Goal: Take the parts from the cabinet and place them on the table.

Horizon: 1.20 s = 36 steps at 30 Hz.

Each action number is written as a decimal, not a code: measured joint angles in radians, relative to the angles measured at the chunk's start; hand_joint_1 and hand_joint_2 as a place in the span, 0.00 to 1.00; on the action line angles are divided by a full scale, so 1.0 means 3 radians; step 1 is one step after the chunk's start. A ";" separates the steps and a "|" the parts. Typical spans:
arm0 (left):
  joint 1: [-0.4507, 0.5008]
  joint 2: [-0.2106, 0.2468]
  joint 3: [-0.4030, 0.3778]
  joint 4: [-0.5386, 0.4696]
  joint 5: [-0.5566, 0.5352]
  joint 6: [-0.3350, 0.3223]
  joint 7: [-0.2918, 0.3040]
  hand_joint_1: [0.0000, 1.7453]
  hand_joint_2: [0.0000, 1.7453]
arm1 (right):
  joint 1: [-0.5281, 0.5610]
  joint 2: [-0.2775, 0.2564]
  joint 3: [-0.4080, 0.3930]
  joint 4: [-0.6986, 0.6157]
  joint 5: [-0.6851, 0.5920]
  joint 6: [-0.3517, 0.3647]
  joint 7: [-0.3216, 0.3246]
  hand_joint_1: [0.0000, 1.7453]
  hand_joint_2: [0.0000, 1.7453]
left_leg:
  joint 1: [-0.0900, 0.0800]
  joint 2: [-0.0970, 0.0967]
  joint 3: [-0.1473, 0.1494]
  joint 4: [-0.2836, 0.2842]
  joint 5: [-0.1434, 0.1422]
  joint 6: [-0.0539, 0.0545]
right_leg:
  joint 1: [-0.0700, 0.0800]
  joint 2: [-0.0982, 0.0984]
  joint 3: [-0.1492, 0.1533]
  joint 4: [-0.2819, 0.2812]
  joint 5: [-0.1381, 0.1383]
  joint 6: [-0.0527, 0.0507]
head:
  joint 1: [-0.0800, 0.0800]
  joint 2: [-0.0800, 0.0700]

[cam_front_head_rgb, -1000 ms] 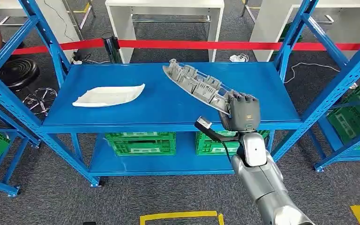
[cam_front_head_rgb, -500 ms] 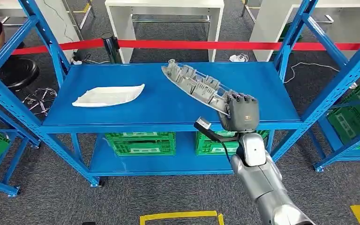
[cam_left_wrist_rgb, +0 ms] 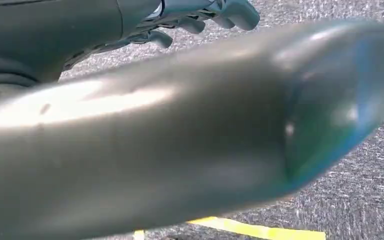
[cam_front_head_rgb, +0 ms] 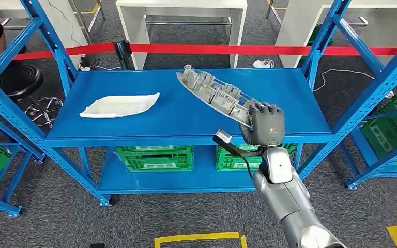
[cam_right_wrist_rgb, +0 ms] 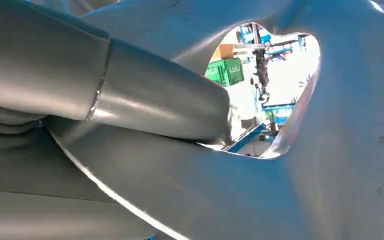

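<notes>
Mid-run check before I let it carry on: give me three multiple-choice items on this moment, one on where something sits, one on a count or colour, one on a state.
1. Where is the white curved part?
A. on the lower shelf
B. on the top blue shelf, toward the robot's left
C. in the right robot hand

2. How many green crates show under the top shelf of the middle rack?
A. none
B. two
C. five

3. What is the right robot hand doing?
A. hanging open beside the rack
B. resting flat on the white part
C. gripping the near end of the grey ribbed part

Key: 1 B, the white curved part lies alone on the top blue shelf, left side. 2 B, two green crates sit side by side on the lower shelf. 3 C, the right robot hand is closed around the near end of the grey ribbed part, whose far end looks raised.
</notes>
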 joint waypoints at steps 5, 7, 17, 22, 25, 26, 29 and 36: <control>-0.0001 0.0010 0.0000 0.0000 -0.0008 -0.0032 0.0040 0.00 0.00 | 0.0005 0.0001 0.0000 -0.0001 -0.0026 -0.0018 0.0001 1.00 0.00 | 0.0000 0.0000 0.0000 0.0000 0.0000 0.0000 | 0.0000 0.0000 0.0000 0.0000 0.0000 0.0000 | 0.0000 0.0000; -0.0001 0.0017 0.0000 0.0000 -0.0006 -0.0034 0.0025 0.00 0.00 | 0.0005 0.0001 0.0000 -0.0001 -0.0025 -0.0018 0.0005 1.00 0.00 | 0.0000 0.0000 0.0000 0.0000 0.0000 0.0000 | 0.0000 0.0000 -0.0001 0.0000 0.0000 0.0000 | 0.0000 -0.0001; -0.0003 0.0031 -0.0045 0.0000 -0.0219 -0.0131 0.0117 0.00 0.00 | 0.0210 0.0001 -0.0069 -0.0302 -0.0374 -0.0043 -0.0164 1.00 0.00 | 0.0000 -0.0001 -0.0002 0.0000 -0.0002 0.0002 | 0.0000 -0.0002 -0.0001 0.0000 -0.0002 -0.0001 | 0.0000 -0.0001; 0.0008 0.0031 -0.0076 0.0000 -0.0267 -0.0141 0.0136 0.00 0.00 | 0.0508 0.0043 -0.0262 -0.0953 -0.0649 -0.0046 -0.0414 1.00 0.00 | -0.0001 -0.0002 -0.0005 0.0000 -0.0005 -0.0001 | 0.0000 -0.0004 -0.0004 0.0000 -0.0004 -0.0002 | 0.0000 -0.0001; 0.0022 0.0031 -0.0100 0.0000 -0.0284 -0.0137 0.0135 0.00 0.00 | 0.0723 0.0186 -0.0504 -0.1437 -0.0916 -0.0047 -0.0845 1.00 0.00 | -0.0001 -0.0003 -0.0005 0.0000 -0.0008 -0.0002 | 0.0000 -0.0005 -0.0004 0.0000 -0.0009 -0.0003 | 0.0000 -0.0001; 0.0033 0.0031 -0.0106 0.0000 -0.0294 -0.0135 0.0135 0.00 0.00 | 0.0780 0.0266 -0.0616 -0.1563 -0.1019 -0.0052 -0.1112 1.00 0.00 | 0.0000 -0.0002 -0.0005 0.0000 -0.0010 -0.0004 | 0.0000 -0.0003 -0.0005 0.0000 -0.0009 -0.0004 | -0.0001 -0.0001; 0.0042 0.0031 -0.0117 0.0000 -0.0305 -0.0132 0.0115 0.00 0.00 | 0.0920 0.0491 -0.0917 -0.1894 -0.1254 -0.0062 -0.1659 1.00 0.00 | 0.0000 -0.0003 -0.0003 -0.0001 -0.0011 -0.0005 | 0.0000 -0.0005 -0.0006 0.0000 -0.0015 -0.0006 | 0.0000 -0.0001; 0.0064 0.0032 -0.0118 0.0000 -0.0333 -0.0132 0.0099 0.00 0.00 | 0.1229 0.0741 -0.1153 -0.2526 -0.1786 -0.0069 -0.1863 1.00 0.00 | 0.0000 -0.0001 -0.0002 -0.0002 -0.0014 -0.0007 | -0.0001 -0.0005 -0.0006 0.0000 -0.0016 -0.0008 | -0.0001 0.0000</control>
